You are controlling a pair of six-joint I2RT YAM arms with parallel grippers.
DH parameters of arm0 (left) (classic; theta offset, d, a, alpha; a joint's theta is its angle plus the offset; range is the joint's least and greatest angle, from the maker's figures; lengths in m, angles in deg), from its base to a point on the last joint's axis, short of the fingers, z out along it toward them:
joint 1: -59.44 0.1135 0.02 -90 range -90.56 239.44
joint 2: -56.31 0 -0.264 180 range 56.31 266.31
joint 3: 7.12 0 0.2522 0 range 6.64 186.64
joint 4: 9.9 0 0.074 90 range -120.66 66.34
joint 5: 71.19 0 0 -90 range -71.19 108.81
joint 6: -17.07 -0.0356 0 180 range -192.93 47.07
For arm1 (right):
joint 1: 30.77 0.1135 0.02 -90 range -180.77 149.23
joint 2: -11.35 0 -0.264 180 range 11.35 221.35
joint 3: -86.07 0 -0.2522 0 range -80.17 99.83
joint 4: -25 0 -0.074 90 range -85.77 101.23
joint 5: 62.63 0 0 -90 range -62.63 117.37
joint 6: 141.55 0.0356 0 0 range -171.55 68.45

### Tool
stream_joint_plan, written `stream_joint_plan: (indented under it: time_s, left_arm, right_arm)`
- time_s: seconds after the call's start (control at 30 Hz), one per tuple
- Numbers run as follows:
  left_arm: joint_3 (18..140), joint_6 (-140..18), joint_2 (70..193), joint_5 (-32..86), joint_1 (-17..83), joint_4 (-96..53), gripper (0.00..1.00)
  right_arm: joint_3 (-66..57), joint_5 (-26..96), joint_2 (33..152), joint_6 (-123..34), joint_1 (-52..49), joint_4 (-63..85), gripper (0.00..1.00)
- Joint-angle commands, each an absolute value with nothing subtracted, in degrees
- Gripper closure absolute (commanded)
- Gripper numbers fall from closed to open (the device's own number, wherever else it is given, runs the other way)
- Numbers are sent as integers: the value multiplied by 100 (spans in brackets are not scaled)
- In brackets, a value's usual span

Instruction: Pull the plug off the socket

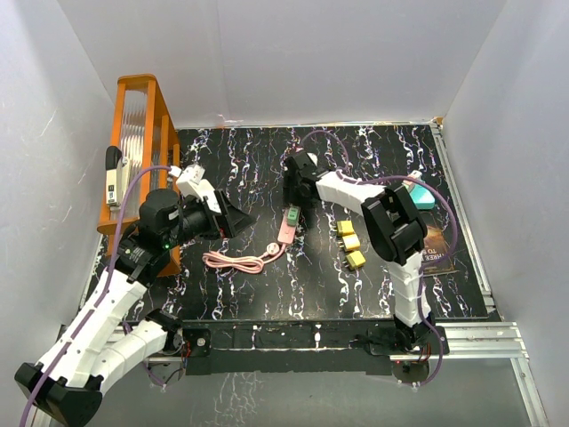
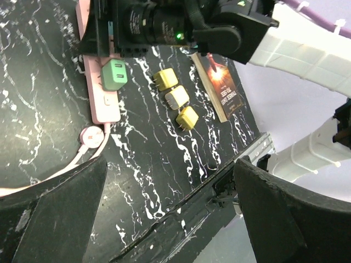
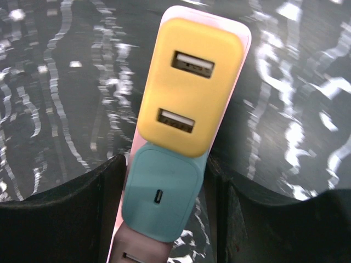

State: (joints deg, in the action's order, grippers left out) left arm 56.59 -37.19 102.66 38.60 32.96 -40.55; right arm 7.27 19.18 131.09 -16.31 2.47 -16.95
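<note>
**At the strip's far end, right jaws bracket the teal plug**

Across the floor of the white-walled cell lies the black marbled table (image 1: 267,294). At its left edge stands an orange rack (image 1: 133,124), upright, with a white device (image 1: 112,182) hanging at its side.

The left gripper (image 2: 170,164) hovers just beside the rack, well apart from the strip. Its jaws are spread wide and hold nothing, and its dark fingers (image 2: 55,219) fill the lower corners of its wrist view. The right gripper (image 3: 167,175) is down over the far end of the pink power strip (image 1: 285,233). The strip lies near the table's middle, running roughly from near to far.

A pink cord (image 1: 236,261) leaves the strip's near end and loops on the table to the left. Near the right edge lies a book (image 2: 219,90), with a teal object (image 1: 421,194) beyond it. Between strip and book, three loose yellow plugs (image 1: 351,242) lie in a row, apart from the strip.

Four plugs sit on the strip. A yellow two-port plug (image 3: 189,87) is at the rounded end. The teal plug (image 3: 159,203) touches it and has one small port in its face; it is seated in the strip.

The right gripper's fingers (image 3: 60,219) stand one on each side of the teal plug, drawn partly in. One looks to lie against the strip's edge, while a thin dark gap shows at the other. Whether they pinch the plug cannot be told.
</note>
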Motion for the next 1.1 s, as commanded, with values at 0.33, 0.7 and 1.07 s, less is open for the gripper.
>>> stream_joint_plan:
  time_s: [0.33, 0.7, 1.07]
  left_arm:
    - [5686, -3212, 10358, 3375, 3270, -4522, 2]
    - [5137, -2704, 10736, 4016, 3263, -3704, 2]
    - [5686, -3321, 12529, 3911, 2914, -4195, 24]
  right_arm:
    - [1470, 3825, 13441, -3840, 938, -1421, 43]
    - [811, 3532, 11454, -3349, 527, -1316, 12]
    - [-2282, 3060, 9013, -2553, -77, 144, 2]
